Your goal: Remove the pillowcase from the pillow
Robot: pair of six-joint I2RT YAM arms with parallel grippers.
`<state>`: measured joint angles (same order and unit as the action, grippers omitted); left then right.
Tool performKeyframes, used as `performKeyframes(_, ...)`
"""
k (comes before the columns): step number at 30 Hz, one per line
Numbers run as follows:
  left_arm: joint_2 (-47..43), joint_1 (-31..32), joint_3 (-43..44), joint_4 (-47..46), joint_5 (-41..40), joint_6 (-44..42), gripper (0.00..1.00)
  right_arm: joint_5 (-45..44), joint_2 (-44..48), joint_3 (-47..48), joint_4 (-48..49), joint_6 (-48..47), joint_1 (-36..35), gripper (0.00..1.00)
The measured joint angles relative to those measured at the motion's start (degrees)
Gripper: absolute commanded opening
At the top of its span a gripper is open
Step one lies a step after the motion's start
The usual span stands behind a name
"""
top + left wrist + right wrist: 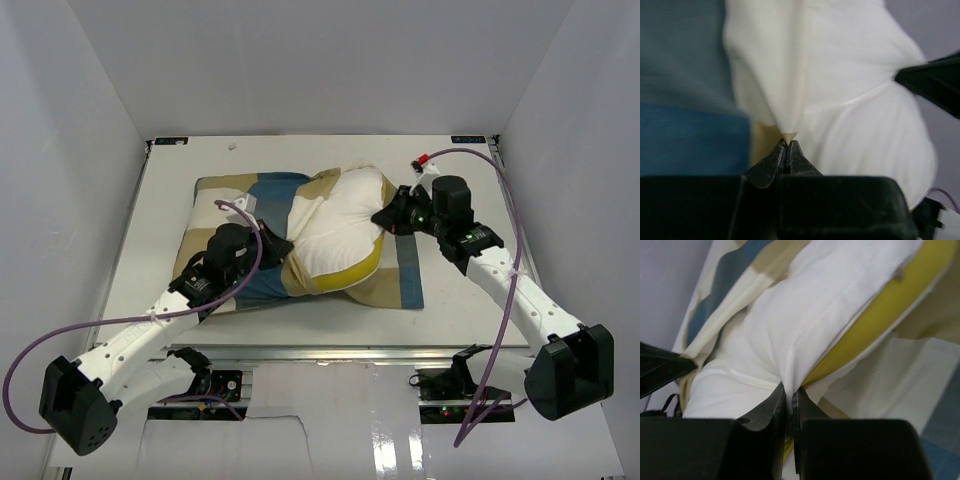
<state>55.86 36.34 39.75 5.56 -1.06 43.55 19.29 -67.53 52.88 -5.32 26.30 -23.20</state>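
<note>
Pillow (pixel 340 225) lies mid-table, most of it out of the case (pixel 235 200). The case is bunched over the pillow's left end, and a flat flap is trapped under the pillow's right side.

Handling, as a judgement:
- Both are light and soft, with nothing fragile.
- The pillow is plump and squashy, so a pinch takes only the skin. Its seam beside the yellow edge (pixel 875 325) is the firmest hold.
- The case is thin, limp cloth that stretches and drags on the pillow rather than sliding clean. It is best taken at its open hem left of the pillow, gripping one layer only.
- The flap under the pillow will probably hang up unless the pillow is lifted off it.

Left gripper (pixel 786 147):
- It sits at the pillow's left end.
- Its fingers are closed tight with no gap, pinching a cream fold drawn up to a point.
- The fold sits beside tan and blue blocks, so it reads as the case hem. It could be pillow skin, and I'm not certain.

Right gripper (pixel 788 392):
- It sits at the pillow's right end.
- Its fingers are pressed together on the pillow's white seam, just beside the yellow edge.
- The cloth is puckered there, and no case is in the pinch.

The two grippers sit at opposite ends of the pillow, facing each other.
</note>
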Motion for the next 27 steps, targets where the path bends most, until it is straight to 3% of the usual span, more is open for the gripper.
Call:
performKeyframes(3, -2.89, -2.56, -2.40, 5.55, -4.61, -2.12, 0.12, -5.40, -0.13, 0.24, -1.60, -1.92, 5.09, 0.08)
performKeyframes(4, -3.58, -3.45, -3.41, 6.82, -4.76, -2.38, 0.24, -6.93, -0.13, 0.24, -1.79, -2.25, 6.88, 0.08)
performKeyframes(5, -3.98, -3.65, -4.09, 7.54, -4.35, -2.64, 0.27, -8.07, -0.09, 0.24, -1.84, -2.56, 8.17, 0.08)
performKeyframes(6, -4.20, -3.63, -4.39, 8.52, -3.91, -3.34, 0.24, -9.44, -0.09, 0.28, -1.81, -2.91, 8.87, 0.08)
performKeyframes(7, -4.52, -3.67, -4.76, 9.05, -2.84, -3.58, 0.00, -10.84, -0.09, 0.28, -1.84, -3.28, 9.20, 0.08)
performKeyframes(13, -5.18, -3.91, -5.66, 9.29, 2.03, -4.72, 0.00, -13.64, 0.31, 0.28, -1.90, -4.52, 10.01, 0.08)
performKeyframes(14, -5.18, -3.91, -5.66, 9.66, 1.55, -4.68, 0.05, -13.49, 0.46, 0.28, -1.88, -4.59, 10.01, 0.08)
performKeyframes(15, -5.18, -3.89, -5.66, 10.14, 0.57, -4.68, 0.28, -12.92, 0.66, 0.33, -1.90, -4.76, 10.01, 0.08)
performKeyframes(18, -5.18, -3.98, -5.66, 10.73, -1.42, -4.96, 0.74, -9.40, 0.96, 0.59, -1.81, -5.42, 9.97, 0.08)
performKeyframes(22, -2.56, -4.02, -2.32, 11.28, -1.70, -6.23, 0.82, -3.87, 3.37, -1.70, -0.42, -7.08, 7.93, 0.08)
performKeyframes(27, 14.60, -4.07, 17.88, 11.61, 1.51, -10.69, 0.82, 1.49, 10.82, -9.75, -0.44, -8.39, 5.92, 0.08)
